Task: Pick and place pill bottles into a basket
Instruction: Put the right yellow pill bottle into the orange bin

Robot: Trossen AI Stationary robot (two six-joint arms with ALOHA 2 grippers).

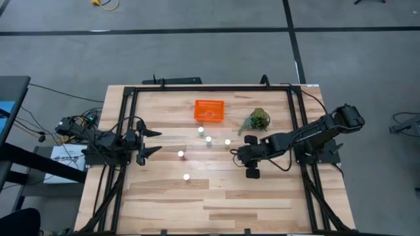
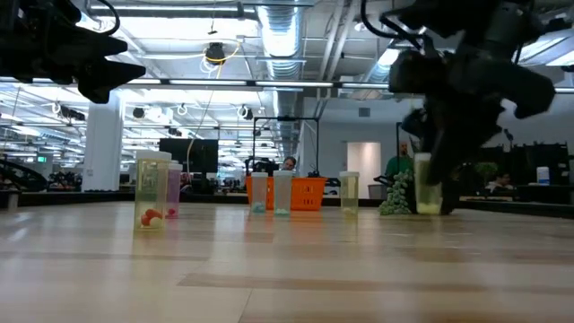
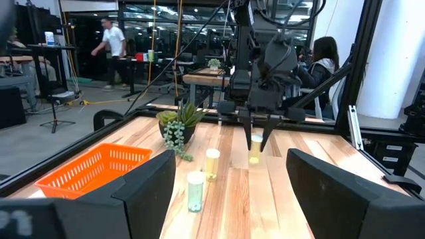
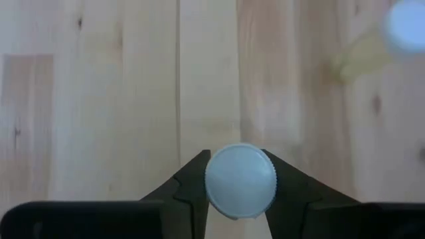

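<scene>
Five small pill bottles with white caps stand upright on the wooden table: three near the basket (image 1: 201, 131), (image 1: 209, 139), (image 1: 228, 141) and two nearer the front (image 1: 180, 154), (image 1: 186, 177). The orange basket (image 1: 209, 110) sits at the far middle. My right gripper (image 1: 235, 153) points down over a sixth bottle (image 2: 428, 184), right of the others, and is shut on it. My left gripper (image 1: 157, 141) is open and empty, above the table at the left. My right gripper pinches the sixth bottle between its two fingers, one on each side at the round white cap (image 4: 240, 180). The fingers (image 3: 248, 130) come from above, pointing down. The bottle is upright, with its base a little above the table top.
A green leafy plant (image 1: 257, 120) stands right of the basket, just behind my right gripper. A black frame (image 1: 210, 88) runs along the table's far and side edges. Bare wood lies toward the near edge (image 1: 216, 210). People show in the room behind the table.
</scene>
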